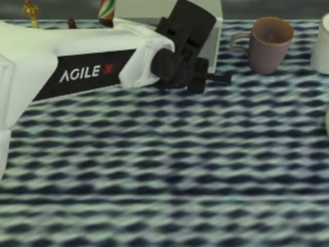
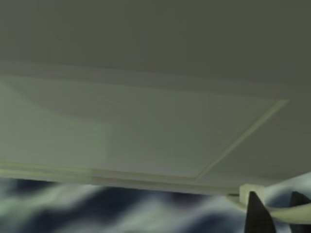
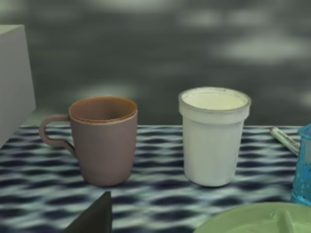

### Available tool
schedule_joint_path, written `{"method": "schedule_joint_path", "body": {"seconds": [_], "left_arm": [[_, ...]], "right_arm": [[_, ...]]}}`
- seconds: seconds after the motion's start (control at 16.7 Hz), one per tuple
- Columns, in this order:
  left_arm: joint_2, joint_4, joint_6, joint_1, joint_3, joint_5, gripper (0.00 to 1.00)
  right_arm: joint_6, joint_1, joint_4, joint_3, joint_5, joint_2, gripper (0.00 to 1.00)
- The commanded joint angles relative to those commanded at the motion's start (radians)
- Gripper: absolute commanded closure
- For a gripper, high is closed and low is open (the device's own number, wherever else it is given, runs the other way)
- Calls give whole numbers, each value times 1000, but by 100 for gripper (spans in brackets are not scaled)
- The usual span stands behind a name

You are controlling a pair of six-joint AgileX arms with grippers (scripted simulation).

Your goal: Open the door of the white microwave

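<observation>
Left arm [image 1: 77, 72], upper left: jaws straddle the door [image 2: 146, 131] handle [image 2: 252, 190], contact unclear; slippage possible.

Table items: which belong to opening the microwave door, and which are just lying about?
Part of the job:
white microwave
door
left gripper, at the microwave's front

Lying about:
brown mug
white cup
green plate
blue container
marker
</observation>
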Motion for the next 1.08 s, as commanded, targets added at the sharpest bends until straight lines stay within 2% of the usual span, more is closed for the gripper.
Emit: {"method": "schedule_joint_path", "body": {"seconds": [1.08], "left_arm": [[-6,5,13,4,-17,6,100]], "right_arm": [[0,0,0,0,0,0,0]]}}
